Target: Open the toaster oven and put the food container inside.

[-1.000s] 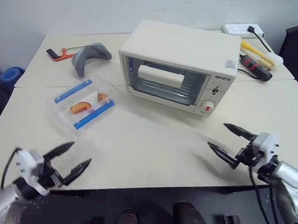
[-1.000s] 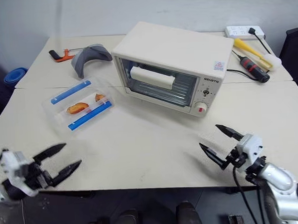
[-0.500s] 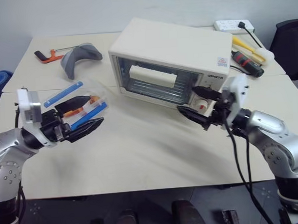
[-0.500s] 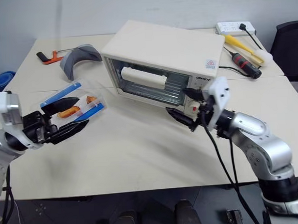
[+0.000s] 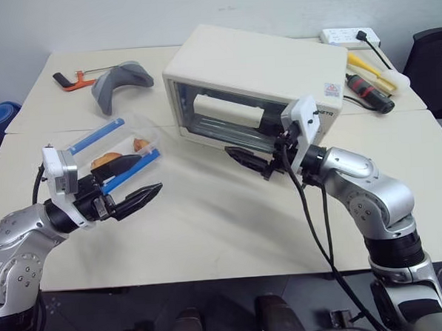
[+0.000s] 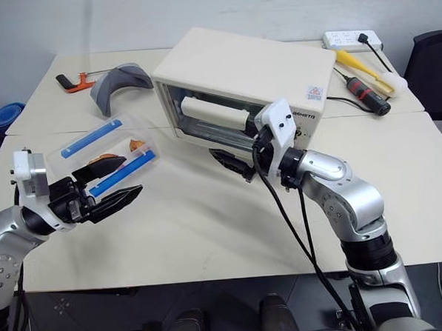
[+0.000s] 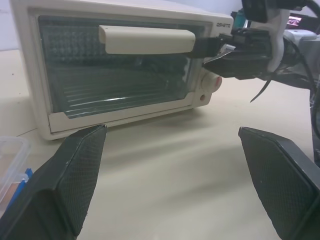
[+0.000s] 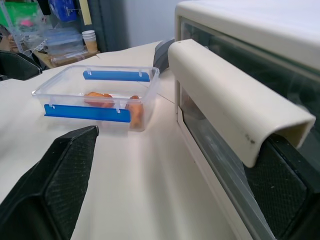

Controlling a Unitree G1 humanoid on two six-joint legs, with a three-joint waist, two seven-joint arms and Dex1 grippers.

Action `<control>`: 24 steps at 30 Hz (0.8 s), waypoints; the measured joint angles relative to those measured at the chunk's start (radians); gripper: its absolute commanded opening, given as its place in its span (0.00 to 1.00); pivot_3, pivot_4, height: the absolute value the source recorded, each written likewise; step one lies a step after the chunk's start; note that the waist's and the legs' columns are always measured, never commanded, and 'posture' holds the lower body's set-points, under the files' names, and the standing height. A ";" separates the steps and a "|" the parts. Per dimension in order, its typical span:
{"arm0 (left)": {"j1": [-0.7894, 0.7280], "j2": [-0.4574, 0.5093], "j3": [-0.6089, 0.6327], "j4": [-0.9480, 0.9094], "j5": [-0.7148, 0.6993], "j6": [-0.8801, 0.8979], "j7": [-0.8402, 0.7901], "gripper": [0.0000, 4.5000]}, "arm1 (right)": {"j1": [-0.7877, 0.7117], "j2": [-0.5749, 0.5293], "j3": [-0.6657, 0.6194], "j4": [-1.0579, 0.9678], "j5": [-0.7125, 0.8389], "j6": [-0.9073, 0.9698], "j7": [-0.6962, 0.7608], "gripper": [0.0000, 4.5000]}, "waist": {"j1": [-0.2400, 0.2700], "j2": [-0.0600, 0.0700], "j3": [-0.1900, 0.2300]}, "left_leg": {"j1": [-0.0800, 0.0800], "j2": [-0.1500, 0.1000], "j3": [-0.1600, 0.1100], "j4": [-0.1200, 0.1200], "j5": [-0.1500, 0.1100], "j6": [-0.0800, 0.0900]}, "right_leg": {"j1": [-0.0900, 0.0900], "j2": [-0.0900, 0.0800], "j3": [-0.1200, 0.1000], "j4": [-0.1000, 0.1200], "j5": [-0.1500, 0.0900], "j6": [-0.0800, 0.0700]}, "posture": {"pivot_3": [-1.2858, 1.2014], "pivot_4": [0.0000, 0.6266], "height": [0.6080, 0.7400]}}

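The cream-white toaster oven [image 5: 257, 67] stands at the table's middle back with its glass door [image 7: 115, 80] shut. My right gripper [image 5: 248, 143] is open right at the door, its fingers on either side of the right end of the cream handle [image 8: 235, 100]; I cannot tell whether they touch it. The food container [image 5: 120, 145], a clear box with two blue clips and orange-brown pieces inside, lies left of the oven. My left gripper [image 5: 149, 175] hangs open and empty just in front of the container, pointing at the oven.
At the back left lie an orange-handled saw [image 5: 72, 77] and a grey curved piece [image 5: 117, 83]. A power strip [image 5: 348, 35] and hand tools [image 5: 369, 87] sit behind the oven on the right. A black chair [image 5: 434, 58] stands at the right edge.
Both arms have risen from the table's near edge and reached forward. The right gripper swung left to the oven door handle; the left came up beside the container. Both stayed open.
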 measured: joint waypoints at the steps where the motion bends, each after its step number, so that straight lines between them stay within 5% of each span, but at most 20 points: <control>1: -0.006 -0.005 0.005 0.002 -0.001 0.008 0.018 1.00 | 0.021 -0.017 0.010 -0.018 -0.007 -0.015 0.031 0.99 | 0.001 0.000 0.000 | 0.000 0.000 0.000 -0.001 0.000 0.000 | 0.000 0.000 0.000 0.000 0.000 0.000 | 0.52 0.24 1.00; 3: -0.027 -0.001 0.014 0.017 -0.001 0.018 0.027 1.00 | 0.072 -0.057 0.042 -0.052 -0.033 -0.058 0.101 0.99 | 0.001 0.000 0.000 | 0.000 0.000 0.000 -0.001 0.000 0.000 | 0.000 0.000 0.000 0.002 0.000 0.000 | 0.52 0.24 1.00; 6: -0.101 0.027 0.018 0.085 0.006 0.026 0.008 0.86 | 0.122 -0.081 0.078 -0.062 -0.088 -0.116 0.163 1.00 | 0.000 0.000 0.000 | 0.000 -0.001 0.002 0.001 0.000 0.000 | 0.000 0.000 0.000 0.004 0.000 0.000 | 0.52 0.24 1.00; 18: -0.647 0.008 -0.172 0.653 0.289 -0.183 -0.119 0.03 | 0.132 -0.080 0.090 -0.055 -0.202 -0.221 0.217 1.00 | -0.002 -0.001 0.000 | -0.001 -0.003 0.004 0.007 0.000 0.000 | 0.000 0.001 -0.005 0.010 0.000 0.000 | 0.52 0.24 1.00; 24: -0.767 -0.091 -0.263 0.920 0.404 -0.327 -0.256 0.01 | 0.134 -0.075 0.096 -0.055 -0.218 -0.237 0.225 1.00 | -0.010 -0.001 0.000 | -0.001 -0.001 0.003 0.011 0.000 0.000 | -0.002 -0.003 -0.025 0.011 0.001 -0.002 | 0.52 0.24 1.00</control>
